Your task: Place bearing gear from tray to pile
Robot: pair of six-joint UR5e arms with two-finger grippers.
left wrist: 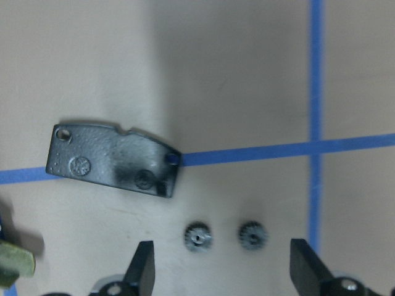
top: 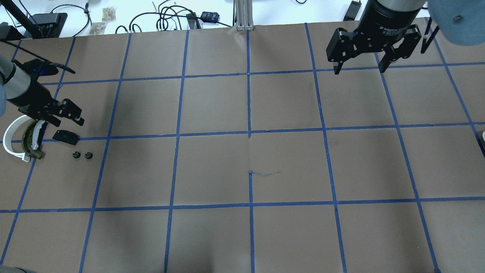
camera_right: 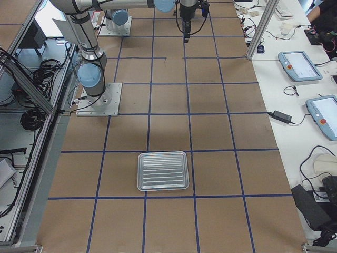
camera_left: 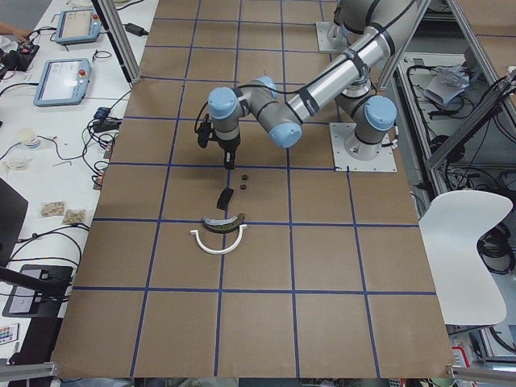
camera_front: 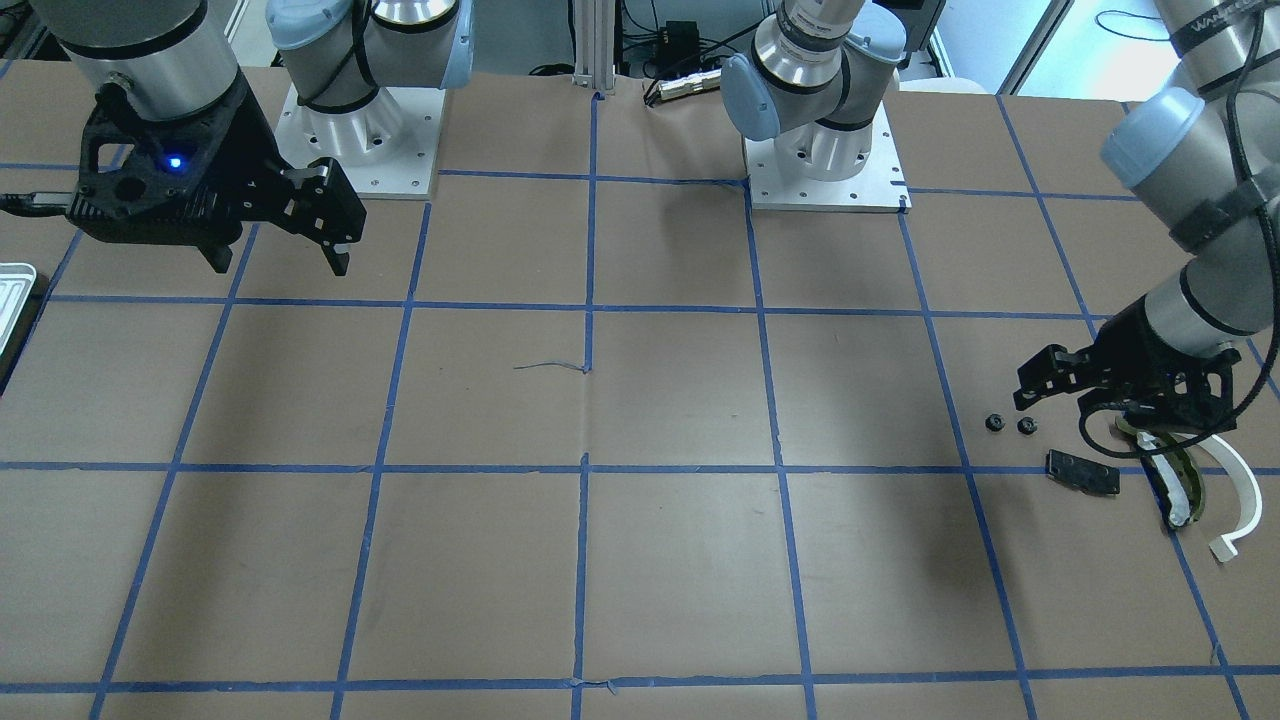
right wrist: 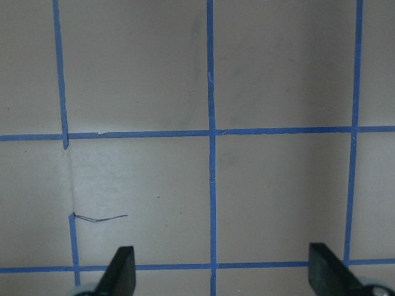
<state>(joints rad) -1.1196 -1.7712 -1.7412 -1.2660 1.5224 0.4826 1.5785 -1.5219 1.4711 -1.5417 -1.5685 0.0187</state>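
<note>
Tray [camera_front: 14, 285] cut off at view edge, well apart from both claws. Left claw [left wrist: 225, 271] wide open, empty; bearing gears [left wrist: 197, 235] on bench [left wrist: 247, 74] just ahead of its tips, beside black plate [left wrist: 111, 161]. Right claw [top: 359, 69] wide open, empty.

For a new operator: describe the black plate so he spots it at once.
Look near the left gripper, at the pile. The plate lies on a blue tape line beside two small gears; it alone is flat, black, roughly rectangular.

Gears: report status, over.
Left gripper open above two gears, on table beside black plate. Right gripper open, empty. Tray bare. Nothing blocking.
</note>
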